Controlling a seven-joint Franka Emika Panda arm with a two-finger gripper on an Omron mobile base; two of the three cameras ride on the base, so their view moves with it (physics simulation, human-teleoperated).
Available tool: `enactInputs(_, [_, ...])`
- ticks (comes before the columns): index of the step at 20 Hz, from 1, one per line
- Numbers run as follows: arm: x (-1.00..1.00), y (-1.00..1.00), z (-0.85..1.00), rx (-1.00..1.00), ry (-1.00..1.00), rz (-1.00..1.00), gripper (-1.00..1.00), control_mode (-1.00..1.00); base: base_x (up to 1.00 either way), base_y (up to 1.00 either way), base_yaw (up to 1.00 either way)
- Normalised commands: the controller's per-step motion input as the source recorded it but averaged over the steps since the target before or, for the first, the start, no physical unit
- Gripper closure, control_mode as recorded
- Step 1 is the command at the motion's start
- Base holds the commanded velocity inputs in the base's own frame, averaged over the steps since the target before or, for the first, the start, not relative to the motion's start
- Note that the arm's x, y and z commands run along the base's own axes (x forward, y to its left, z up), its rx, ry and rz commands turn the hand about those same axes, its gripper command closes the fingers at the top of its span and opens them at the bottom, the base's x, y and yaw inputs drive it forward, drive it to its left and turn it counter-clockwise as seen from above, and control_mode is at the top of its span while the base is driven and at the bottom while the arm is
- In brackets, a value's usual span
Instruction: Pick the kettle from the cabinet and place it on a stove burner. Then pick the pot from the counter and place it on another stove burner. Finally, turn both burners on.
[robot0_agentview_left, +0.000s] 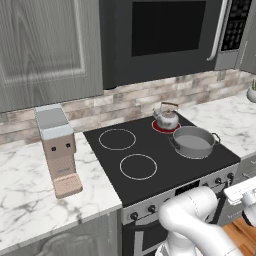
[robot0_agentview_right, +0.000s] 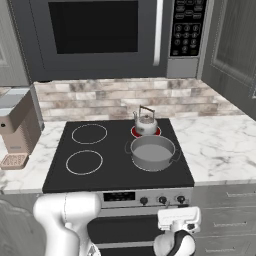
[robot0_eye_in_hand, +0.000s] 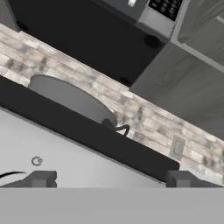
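Right base view: the kettle (robot0_agentview_right: 145, 121) sits on the far right burner (robot0_agentview_right: 146, 132), which glows red, and the pot (robot0_agentview_right: 152, 152) sits just in front on the near right ring. Low before the stove front, the hand (robot0_agentview_right: 178, 220) hangs released, fingers wide apart.

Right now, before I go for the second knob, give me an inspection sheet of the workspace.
Surface: black cooktop set in white marble counter.
Job's things: kettle upright on the small rear right burner, which glows red; pot on the front right burner, unlit; cabinet door closed.
Clutter: coffee machine on the counter left of the cooktop.
Grippers: gripper open, empty, low at the stove front by the knobs.
Cables: nothing seen.
Surroundings: microwave overhead, brick backsplash, wall outlet.
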Motion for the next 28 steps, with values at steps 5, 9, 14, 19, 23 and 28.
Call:
enactInputs(5, [0.08,-0.08,0.00,0.09,-0.01,0.12,-1.00,-1.00,0.00,0.00,0.00])
enactInputs(9, [0.04,-0.14,-0.02,0.08,0.00,0.10,-1.00,-1.00,0.00,0.00,0.00])
enactInputs(14, [0.03,-0.12,-0.07,0.07,0.00,0.07,-1.00,-1.00,0.00,0.00,0.00])
enactInputs(19, [0.07,-0.02,-0.13,0.03,0.00,0.06,-1.00,-1.00,0.00,0.00,0.00])
enactInputs(23, [0.12,0.00,-0.16,0.01,0.00,0.05,-1.00,-1.00,0.00,0.00,0.00])
enactInputs(28, [0.12,-0.01,-0.11,0.02,0.00,0.04,-1.00,-1.00,0.00,0.00,0.00])
